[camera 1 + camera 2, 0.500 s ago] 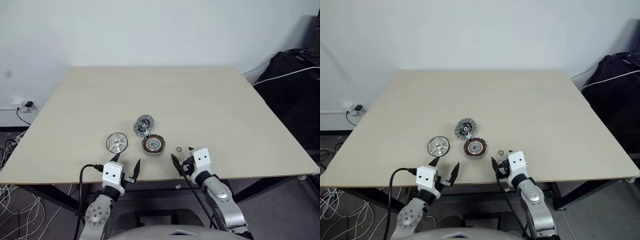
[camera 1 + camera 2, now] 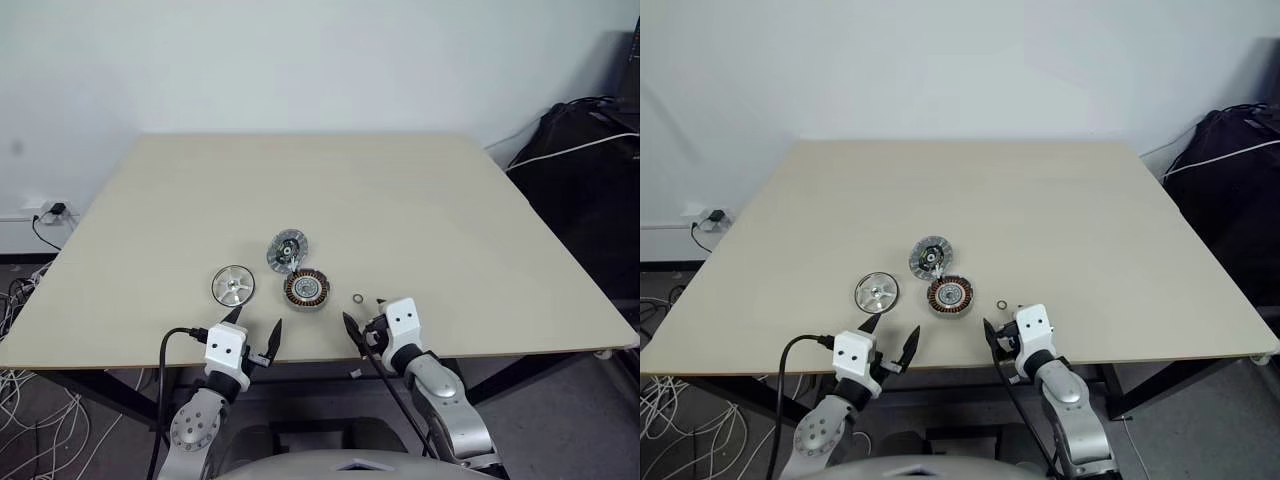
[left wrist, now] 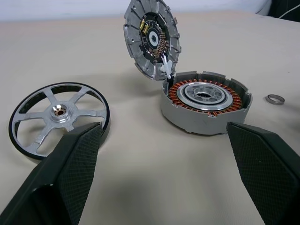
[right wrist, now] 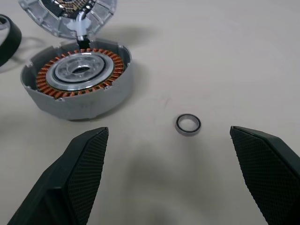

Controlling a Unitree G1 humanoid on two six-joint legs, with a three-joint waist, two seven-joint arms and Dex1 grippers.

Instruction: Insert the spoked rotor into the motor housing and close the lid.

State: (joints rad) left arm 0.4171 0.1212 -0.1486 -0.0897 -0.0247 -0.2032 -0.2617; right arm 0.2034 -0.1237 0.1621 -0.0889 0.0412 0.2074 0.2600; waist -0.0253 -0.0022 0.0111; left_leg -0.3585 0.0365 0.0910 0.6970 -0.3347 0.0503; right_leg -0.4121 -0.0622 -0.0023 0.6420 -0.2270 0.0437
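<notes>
Right, I see both grippers parked at the near edge of the table (image 2: 480,200), neither holding anything. My left gripper (image 2: 252,335) has its jaws spread wide, and so does the right gripper (image 2: 364,318). The rotor (image 2: 233,285) lies flat on the table just ahead of the left gripper, apart from the other parts. The housing (image 2: 306,289) sits between the two grippers, copper windings showing, open. The lid (image 2: 287,250) stands tilted up against the housing's far rim, inner face toward me. A small ring (image 2: 358,298) lies just beside the housing, ahead of the right gripper.
</notes>
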